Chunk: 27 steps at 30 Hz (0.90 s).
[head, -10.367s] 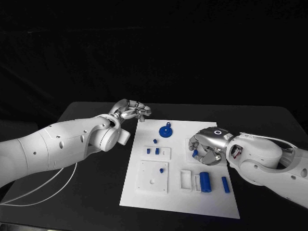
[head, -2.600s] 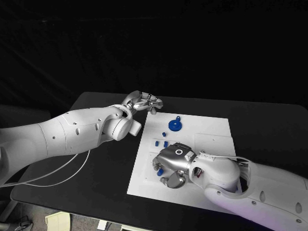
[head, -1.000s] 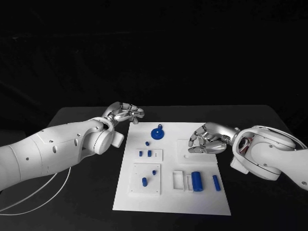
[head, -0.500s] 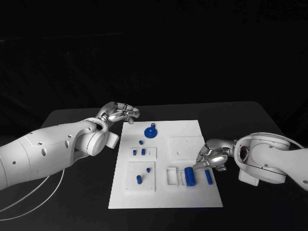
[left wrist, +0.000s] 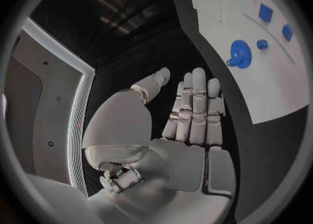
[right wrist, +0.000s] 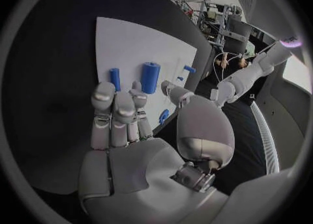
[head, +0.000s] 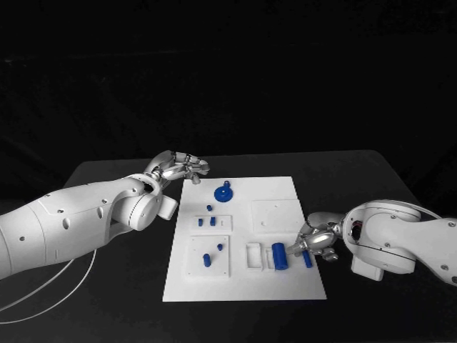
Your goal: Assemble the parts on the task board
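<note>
- While my right hand (head: 319, 241) hovers well above the near right edge of the task board (head: 290, 282), I judge the step in hand to be picking up 1 of the 2 blue pieces below it. In the right wrist view the fingers (right wrist: 117, 110) are bent and close together, holding nothing.
- The slim blue pin (head: 307, 259) lies flat below that hand, and the thicker blue cylinder (head: 279, 255) lies next to it, further in, beside a small white frame (head: 254, 256). I would pick 1 target and come down over its middle, so the fingers do not nudge its neighbour.
- Both pieces are round and lying on their sides, so I expect them to roll. I would close across the short axis, thumb against fingers, and lift straight up.
- Further left, a white block (head: 210, 255) carries 2 small blue pieces (head: 209, 261). I cannot tell how deep they sit.
- Beyond that, 2 short blue pegs (head: 208, 221) stand in a smaller plate, with a blank white square (head: 274, 214) to their right. Any carry should go high over these.
- A blue gear (head: 223, 194) lies near the far edge of the board.
- Furthest off, my left hand (head: 180, 167) hovers over the dark tabletop (head: 105, 175) by the board's far left corner. Its wrist view shows the fingers (left wrist: 194, 106) extended side by side and empty. I would keep it parked there.
</note>
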### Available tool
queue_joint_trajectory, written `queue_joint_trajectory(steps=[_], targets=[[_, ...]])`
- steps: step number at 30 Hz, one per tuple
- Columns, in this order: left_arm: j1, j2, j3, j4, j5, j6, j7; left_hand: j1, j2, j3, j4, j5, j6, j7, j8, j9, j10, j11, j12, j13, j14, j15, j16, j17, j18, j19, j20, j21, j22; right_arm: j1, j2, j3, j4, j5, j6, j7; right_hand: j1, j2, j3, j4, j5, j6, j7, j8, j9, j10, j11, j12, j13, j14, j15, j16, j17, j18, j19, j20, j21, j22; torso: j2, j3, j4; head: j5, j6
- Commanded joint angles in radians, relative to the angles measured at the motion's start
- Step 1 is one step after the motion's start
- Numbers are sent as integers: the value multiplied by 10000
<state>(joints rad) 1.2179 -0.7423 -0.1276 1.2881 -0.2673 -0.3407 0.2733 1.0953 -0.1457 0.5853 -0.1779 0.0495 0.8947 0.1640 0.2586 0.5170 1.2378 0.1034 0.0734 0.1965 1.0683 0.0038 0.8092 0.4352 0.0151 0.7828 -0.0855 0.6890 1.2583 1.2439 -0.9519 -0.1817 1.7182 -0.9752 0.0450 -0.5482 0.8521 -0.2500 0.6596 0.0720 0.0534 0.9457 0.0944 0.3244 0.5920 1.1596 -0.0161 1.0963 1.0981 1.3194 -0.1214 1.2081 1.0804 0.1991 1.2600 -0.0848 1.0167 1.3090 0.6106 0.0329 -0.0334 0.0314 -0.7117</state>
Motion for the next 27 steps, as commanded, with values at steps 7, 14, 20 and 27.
queue_joint_trajectory(steps=[7, 14, 20, 27], targets=[[-28, -13, -19, 112, 192, 174, 185, -217, 5, -29, 170, 38, -80, -7, 62, -23, -60, 15, -19, 11, 75, 0, -64, 48, 114, 31, -88, -57, 31, -15, 307, -125, -116, -198, 239, -444, -537, -68, -70, 470, -42, 7, 29, 11, 104, 28, 5, 44, 65, -13, -19, 101, 45, 627, -2, -26, 138, 179, -146, -107, 16, -32, -120], [-28, -41, -25, 181, 212, 207, 192, -440, -49, -116, 344, 28, -95, -5, 70, -37, -70, 16, -21, 13, 74, 1, -103, 98, 118, 33, -89, -94, 59, -15, 523, -293, -308, -561, 346, -501, -794, -42, -410, 614, -41, -87, 51, -55, 152, 0, 26, 37, 107, -37, 2, 123, 71, 627, -63, -55, 200, 186, -121, -112, 16, -16, -163], [-28, -81, -25, 210, 215, 243, 218, -627, -134, -191, 485, 18, -113, 0, 76, -48, -83, 18, -23, 13, 72, 3, -135, 143, 122, 32, -88, -128, 84, -78, 825, -429, -504, -641, 252, -502, -861, -5, -599, 661, -40, -103, 51, -77, 185, -11, 26, 33, 131, -49, 1, 132, 83, 627, -103, -80, 235, 185, -108, -92, 16, 33, -207], [-28, -101, -25, 254, 216, 245, 228, -729, -196, -233, 567, 10, -126, 3, 81, -53, -90, 20, -24, 14, 69, 4, -154, 172, 127, 32, -87, -146, 102, -218, 1112, -439, -654, -636, 130, -490, -861, 45, -693, 671, -39, -105, 48, -88, 206, -14, 23, 31, 146, -55, -2, 138, 90, 627, -125, -97, 256, 183, -98, -87, 11, 79, -217]])
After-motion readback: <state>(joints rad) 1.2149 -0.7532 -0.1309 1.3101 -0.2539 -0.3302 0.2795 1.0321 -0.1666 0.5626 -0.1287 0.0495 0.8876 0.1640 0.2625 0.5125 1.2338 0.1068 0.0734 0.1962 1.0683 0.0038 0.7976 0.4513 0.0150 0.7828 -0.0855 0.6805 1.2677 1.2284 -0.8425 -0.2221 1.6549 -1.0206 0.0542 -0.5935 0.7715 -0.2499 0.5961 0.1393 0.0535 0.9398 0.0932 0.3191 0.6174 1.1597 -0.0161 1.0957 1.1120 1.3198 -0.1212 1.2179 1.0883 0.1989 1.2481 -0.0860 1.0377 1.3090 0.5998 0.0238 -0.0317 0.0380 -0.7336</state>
